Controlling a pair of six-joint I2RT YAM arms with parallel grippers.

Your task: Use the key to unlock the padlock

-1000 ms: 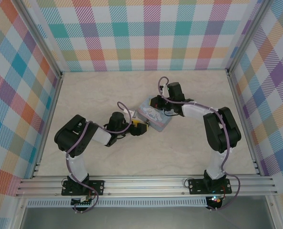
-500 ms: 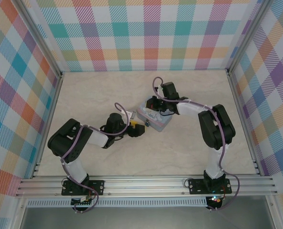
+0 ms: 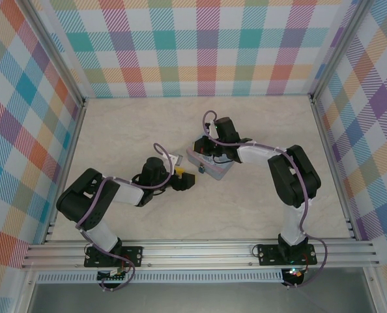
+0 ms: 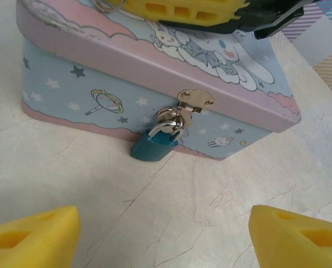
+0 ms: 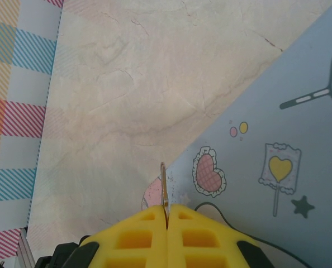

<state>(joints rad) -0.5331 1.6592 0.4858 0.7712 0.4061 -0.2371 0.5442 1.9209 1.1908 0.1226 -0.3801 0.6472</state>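
1. Left tool (image 4: 166, 240) is wide open and low over the desk. Its two yellow fingers (image 4: 34, 237) stand well apart with nothing between them, and it faces the tin's latch side.
2. Right tool (image 5: 167, 215) is closed, its fingers pressed together on a thin metal sliver seen edge-on. This is the key (image 5: 164, 187), whose tip sticks out past the fingertips. The top view places this tool (image 3: 210, 147) over the far part of the tin.
3. Padlock (image 4: 155, 146) has a blue body and a silver shackle passed through the tin's silver hasp (image 4: 195, 100). It hangs tilted against the tin's wall, low by the desk; whether it touches the desk cannot be told. From above it is a small blue spot (image 3: 200, 171) between the tin and the left tool.
4. Tin (image 4: 99, 78) has pale blue walls with stars and a pink cartoon lid, which is down. It sits near the middle of the desk.
5. Desk (image 3: 258, 202) is pale cream with marble-like veins.
6. Room: pastel checked panels (image 3: 206, 45) stand on the left, far and right sides. An aluminium rail (image 3: 200, 251) runs along the near edge and carries both arm bases.
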